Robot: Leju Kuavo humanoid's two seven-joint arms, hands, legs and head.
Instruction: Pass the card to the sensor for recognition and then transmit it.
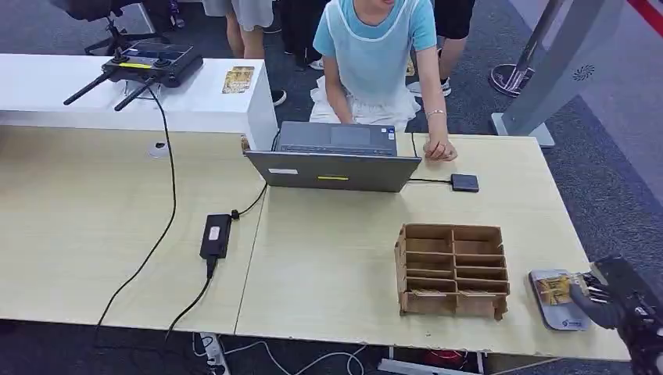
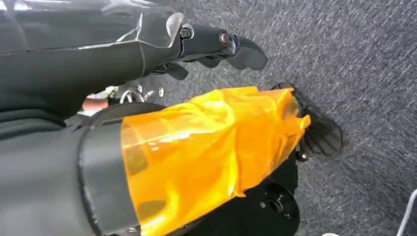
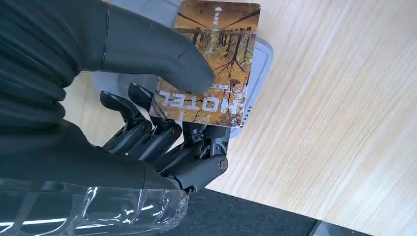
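My right hand (image 1: pixel 600 301) is at the table's near right corner and holds a brown hotel card (image 1: pixel 552 291) over a flat grey sensor pad (image 1: pixel 564 319). In the right wrist view the thick thumb (image 3: pixel 162 59) presses the card (image 3: pixel 221 54) down onto the darker fingers (image 3: pixel 162 142), and the grey sensor (image 3: pixel 258 73) shows just beneath it. My left hand (image 2: pixel 221 46) hangs over grey carpet with its fingers open and nothing in them.
A cardboard slotted organiser (image 1: pixel 452 269) stands just left of the sensor. Further back are a grey laptop (image 1: pixel 335 160), a small black device (image 1: pixel 464 183) on a cable and a power brick (image 1: pixel 216 235). A person (image 1: pixel 375 55) sits behind the table, one hand on its far edge.
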